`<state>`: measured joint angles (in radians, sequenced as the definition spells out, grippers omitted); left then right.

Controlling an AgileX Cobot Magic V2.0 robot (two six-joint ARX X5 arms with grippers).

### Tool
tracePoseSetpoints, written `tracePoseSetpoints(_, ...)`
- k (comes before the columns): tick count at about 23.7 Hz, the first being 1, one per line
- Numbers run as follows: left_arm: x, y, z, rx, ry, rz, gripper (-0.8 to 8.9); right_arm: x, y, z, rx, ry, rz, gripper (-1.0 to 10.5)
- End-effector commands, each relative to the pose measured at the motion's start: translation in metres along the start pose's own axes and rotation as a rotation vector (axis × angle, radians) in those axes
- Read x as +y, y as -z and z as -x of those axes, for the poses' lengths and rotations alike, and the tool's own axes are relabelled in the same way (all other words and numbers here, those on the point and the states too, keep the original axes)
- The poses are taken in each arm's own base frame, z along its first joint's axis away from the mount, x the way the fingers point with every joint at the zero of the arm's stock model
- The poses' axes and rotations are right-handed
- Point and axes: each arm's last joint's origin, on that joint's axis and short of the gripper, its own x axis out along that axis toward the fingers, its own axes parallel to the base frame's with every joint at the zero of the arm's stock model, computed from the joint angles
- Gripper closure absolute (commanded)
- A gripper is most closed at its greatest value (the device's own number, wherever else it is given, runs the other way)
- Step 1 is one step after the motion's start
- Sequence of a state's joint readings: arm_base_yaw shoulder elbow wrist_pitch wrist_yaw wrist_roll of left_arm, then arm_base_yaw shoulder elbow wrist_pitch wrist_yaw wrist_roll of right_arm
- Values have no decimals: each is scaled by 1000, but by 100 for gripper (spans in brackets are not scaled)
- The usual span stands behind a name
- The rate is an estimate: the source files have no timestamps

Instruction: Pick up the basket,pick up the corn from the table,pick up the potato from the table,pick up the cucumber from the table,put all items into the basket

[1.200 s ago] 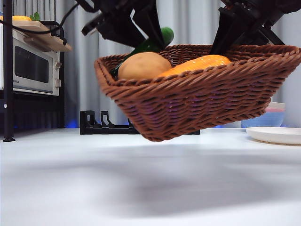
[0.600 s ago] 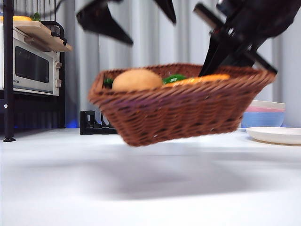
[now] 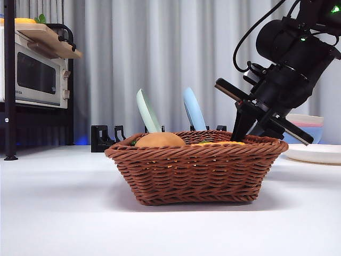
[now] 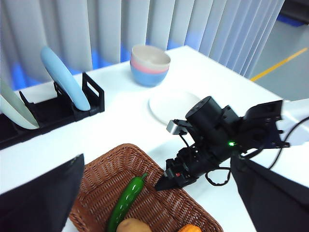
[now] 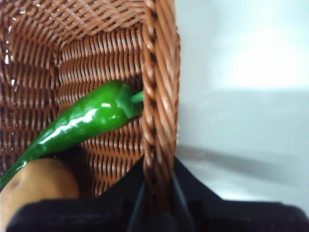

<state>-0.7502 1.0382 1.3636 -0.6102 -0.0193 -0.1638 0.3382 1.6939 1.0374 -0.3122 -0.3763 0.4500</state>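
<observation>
The basket (image 3: 194,168) is sitting flat on the table (image 3: 64,213), and inside it the potato (image 3: 160,140) is lying beside the corn (image 3: 216,143), with the cucumber (image 5: 82,121) resting along the woven wall, its stem end touching the rim. I am pinching that rim with my right gripper (image 5: 157,193), one jaw inside the wall and one outside, clenched on the braid at the side nearest the plate (image 3: 314,153). My left gripper (image 4: 154,208) is hanging high above the basket with its jaws spread wide, holding nothing. Everything seems to be in the basket, so I judge the task nearly done and the step in hand to be letting go. To do that well I should be spreading the jaws fully before lifting, then rising straight up along the wall, so the inner jaw is not dragging the rim, tipping the basket or nudging the cucumber. The table is plain white, smooth and wide, offering no grip against a sliding basket. Behind the basket a black rack (image 3: 106,140) is holding a pale green dish (image 3: 147,112) and a blue dish (image 3: 193,109) upright; stacked bowls (image 4: 150,64) are standing beyond the plate, a microwave (image 3: 34,69) is sitting off to one side, and grey curtains (image 3: 160,53) are closing the room.
</observation>
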Motion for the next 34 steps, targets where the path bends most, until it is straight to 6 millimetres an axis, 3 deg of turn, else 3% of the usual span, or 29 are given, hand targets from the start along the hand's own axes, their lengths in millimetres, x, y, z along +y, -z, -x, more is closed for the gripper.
tracePoseSetpoints(1, 0, -1, 17, -25, 0, -38, 311, 0, -2, 0, -30, 32, 12, 675)
tracePoseSetpoints(3, 0, -1, 33, -50, 2, -53, 311, -3, -3, 1, -52, 74, 20, 425)
tracePoseSetpoints(4, 0, -1, 40, -59, 2, -63, 311, -3, -3, 4, -56, 87, 30, 368)
tracePoseSetpoints(7, 2, 2, 57, -74, -19, -79, 312, -1, -4, 24, -79, 87, 72, 379)
tracePoseSetpoints(10, 5, 6, 75, -77, -100, -126, 329, 7, -2, 62, -132, 82, 132, 384)
tracePoseSetpoints(11, 7, 9, 80, -64, -133, -141, 393, 13, 1, 78, -153, 77, 169, 386)
tracePoseSetpoints(13, 9, 15, 85, -12, -162, -158, 571, 24, 10, 110, -202, 65, 240, 495)
tracePoseSetpoints(15, 10, 23, 85, 65, -168, -178, 801, 34, 22, 141, -255, 53, 315, 744)
tracePoseSetpoints(17, 11, 27, 85, 111, -173, -197, 822, 41, 32, 163, -311, 38, 368, 963)
tracePoseSetpoints(21, 12, 36, 78, 124, -171, -231, 822, 51, 47, 191, -432, 85, 447, 958)
tracePoseSetpoints(25, 15, 58, 67, 110, -169, -256, 822, 60, 69, 217, -551, 127, 512, 958)
tracePoseSetpoints(29, 20, 89, 51, 78, -165, -256, 822, 58, 97, 228, -638, 100, 550, 958)
tracePoseSetpoints(34, 27, 132, 29, 65, -159, -253, 822, 40, 132, 226, -700, 93, 572, 958)
